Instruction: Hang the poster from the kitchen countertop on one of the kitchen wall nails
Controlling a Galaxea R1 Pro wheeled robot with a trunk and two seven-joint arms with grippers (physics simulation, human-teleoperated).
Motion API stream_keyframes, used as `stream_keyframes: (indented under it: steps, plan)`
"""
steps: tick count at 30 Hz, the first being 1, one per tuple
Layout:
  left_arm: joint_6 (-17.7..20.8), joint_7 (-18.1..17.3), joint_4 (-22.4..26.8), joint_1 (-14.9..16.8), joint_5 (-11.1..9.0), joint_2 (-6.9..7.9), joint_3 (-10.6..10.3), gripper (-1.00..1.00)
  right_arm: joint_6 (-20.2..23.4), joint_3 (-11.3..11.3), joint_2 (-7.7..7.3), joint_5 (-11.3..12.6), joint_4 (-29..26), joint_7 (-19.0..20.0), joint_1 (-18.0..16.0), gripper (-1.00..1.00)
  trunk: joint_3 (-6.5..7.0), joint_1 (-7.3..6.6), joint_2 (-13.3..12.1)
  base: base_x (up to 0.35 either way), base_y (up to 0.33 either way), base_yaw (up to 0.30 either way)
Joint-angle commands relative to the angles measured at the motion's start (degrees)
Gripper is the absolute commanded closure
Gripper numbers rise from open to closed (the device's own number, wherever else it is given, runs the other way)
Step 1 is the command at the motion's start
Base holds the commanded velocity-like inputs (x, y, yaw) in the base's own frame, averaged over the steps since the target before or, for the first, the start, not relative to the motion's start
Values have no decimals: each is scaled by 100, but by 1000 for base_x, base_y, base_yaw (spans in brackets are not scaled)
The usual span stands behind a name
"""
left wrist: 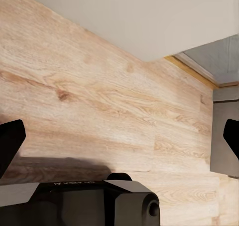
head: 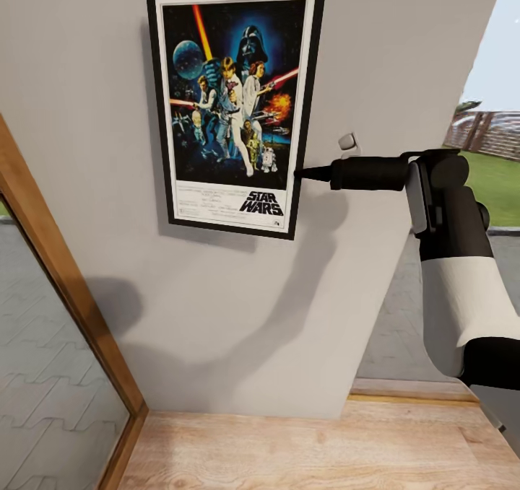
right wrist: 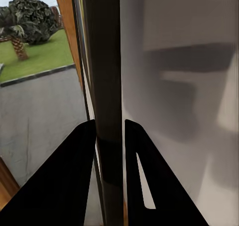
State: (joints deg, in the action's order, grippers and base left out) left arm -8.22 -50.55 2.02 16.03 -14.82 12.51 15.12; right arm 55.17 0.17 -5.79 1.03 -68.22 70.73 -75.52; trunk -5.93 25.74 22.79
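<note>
The head camera faces the poster (head: 235,104) on the wall from nearby. The right wrist camera looks edge-on along that poster (right wrist: 107,86), very close. The left wrist camera looks down at the wooden floor (left wrist: 99,101) below it.

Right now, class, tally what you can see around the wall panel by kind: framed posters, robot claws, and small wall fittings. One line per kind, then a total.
Framed Star Wars poster: 1
Robot claws: 2, the right claw pinching the poster's edge, and the left claw over the wooden floor
Small pale wall fitting beside the poster: 1
Total: 4
</note>
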Motion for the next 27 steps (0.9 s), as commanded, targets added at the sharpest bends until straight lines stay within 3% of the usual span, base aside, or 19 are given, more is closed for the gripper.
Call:
stream_keyframes:
  steps: [1, 27]
  plan:
    - [-30, -16, -8, 6, -4, 2, 0, -100, 55, 1, -2, 20, 2, 20, -7, 100, -13, 4, 13, 36, 0, 0]
    - [-30, -16, -8, 6, -4, 0, 0, -100, 62, -8, -2, 20, -121, 28, -7, 100, -13, 4, 13, 4, 0, 0]
